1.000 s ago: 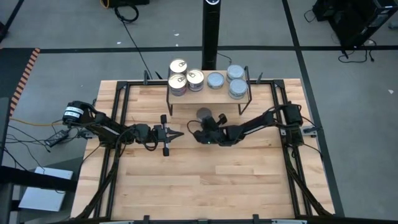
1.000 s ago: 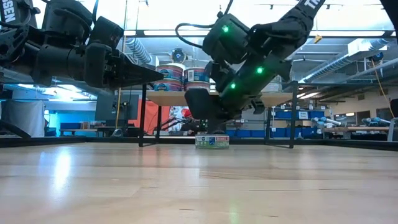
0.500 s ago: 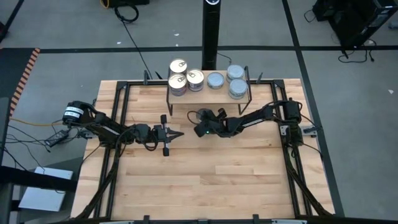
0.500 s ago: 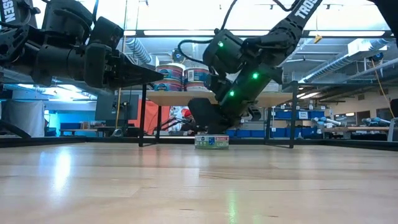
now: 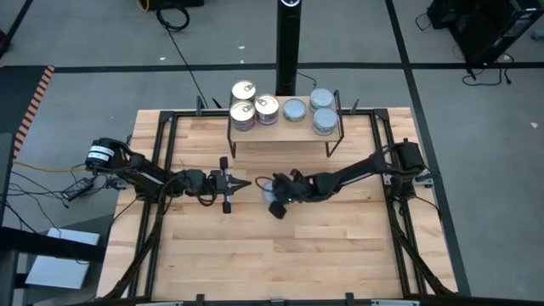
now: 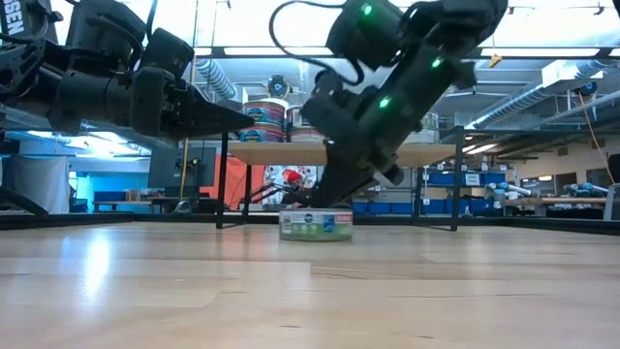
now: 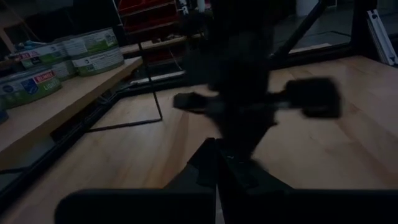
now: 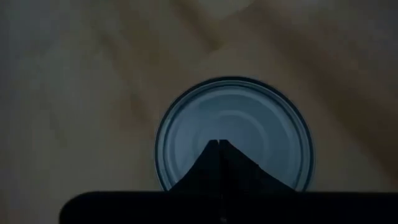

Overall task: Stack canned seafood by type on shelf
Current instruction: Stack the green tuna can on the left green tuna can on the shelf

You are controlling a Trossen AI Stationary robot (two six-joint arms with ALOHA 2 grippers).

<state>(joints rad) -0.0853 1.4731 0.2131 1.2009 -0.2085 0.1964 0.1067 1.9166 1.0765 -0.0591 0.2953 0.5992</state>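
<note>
Most tins already sit sorted on the shelf (image 5: 285, 127); in front of it, my right gripper (image 5: 274, 192), fingers pressed together, hovers over one blue-grey tin (image 6: 316, 224) left on the desk (image 5: 297, 255).

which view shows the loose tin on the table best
The right wrist view: the tin's plain blue-grey top shows in its lower middle. The low view shows its labelled side under the right hand. In the high view the arm mostly covers it.

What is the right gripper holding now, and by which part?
Nothing gripped: the right gripper is shut, its tips over the blue-grey top of the tin; contact unclear.
</note>
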